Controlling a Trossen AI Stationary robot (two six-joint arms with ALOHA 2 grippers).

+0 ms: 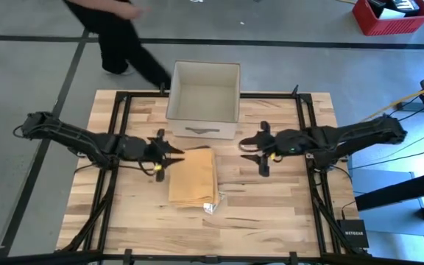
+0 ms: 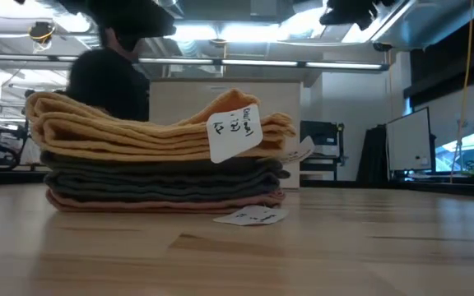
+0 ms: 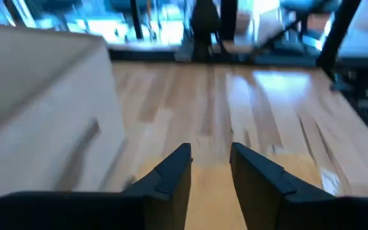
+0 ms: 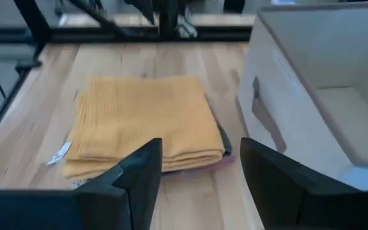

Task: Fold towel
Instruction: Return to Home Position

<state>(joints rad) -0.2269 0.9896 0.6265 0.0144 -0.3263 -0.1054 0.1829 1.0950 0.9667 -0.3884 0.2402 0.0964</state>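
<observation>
high view / table (image 1: pixel 271 213): pale wood planks, black frame rails along the edges
high view / box (image 1: pixel 203 99): square, open top, smooth white walls, slot handle in front wall
high view / towel stack (image 1: pixel 192 177): flat rectangle just off the box's front wall, bare wood all round
high view / left gripper (image 1: pixel 169 152): off the box's front-left corner, at the stack's edge
high view / right gripper (image 1: pixel 250 146): off the box's front-right corner, apart from the stack
high view / person (image 1: pixel 116 37): dark clothes, on the floor behind the box
low view / yellow towel (image 2: pixel 138 127): top layer, ribbed soft folds, white tag (image 2: pixel 234 131) hanging at one end
low view / dark gray towel (image 2: pixel 155 173): middle layer
low view / brown towel (image 2: pixel 155 200): bottom layer, on the wood
low view / loose tag (image 2: pixel 251 217): flat on the table beside the stack
left wrist view / left gripper: narrow gap between fingers (image 3: pixel 171 176), holding nothing, yellow cloth below, box wall alongside
right wrist view / right gripper: wide apart, holding nothing, facing the stack
right wrist view / box: pale inner floor in view, stack just beside its outer wall
</observation>
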